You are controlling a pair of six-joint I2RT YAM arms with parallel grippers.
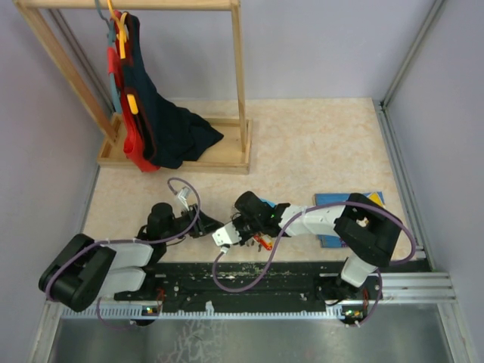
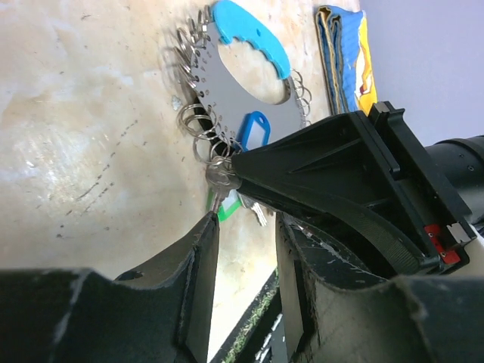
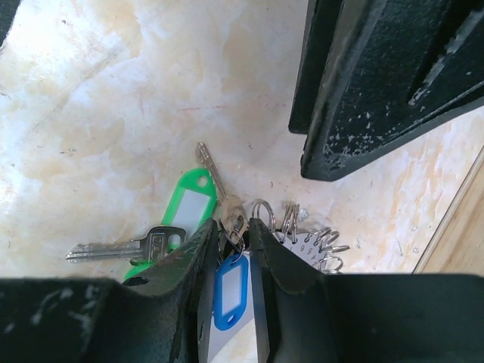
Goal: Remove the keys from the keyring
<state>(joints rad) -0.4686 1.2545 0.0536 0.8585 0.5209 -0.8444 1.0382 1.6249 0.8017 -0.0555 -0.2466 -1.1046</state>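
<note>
Keyring (image 2: 227, 113) lying on desk (image 1: 302, 144) near front edge, between my two arms. My right gripper (image 3: 231, 231) part open around one small ring at keyring's rim. My left gripper (image 2: 243, 227) spread, nothing inside, tips just short of green tag (image 3: 189, 200). Counted: two silver keys (image 3: 113, 248), one blue tag (image 3: 231, 287). Book (image 1: 329, 200) close on right. Open desk beyond, up to clothes rack (image 1: 240, 83).

Robotics lab test cell, plain grey wall panels (image 1: 318, 45), aluminium frame rails (image 1: 412, 286), marble-look tabletop (image 1: 318, 144), left arm (image 1: 113, 261) and right arm (image 1: 325, 219) bolted at its near edge, wooden clothes rack (image 1: 240, 76) standing on it
</note>
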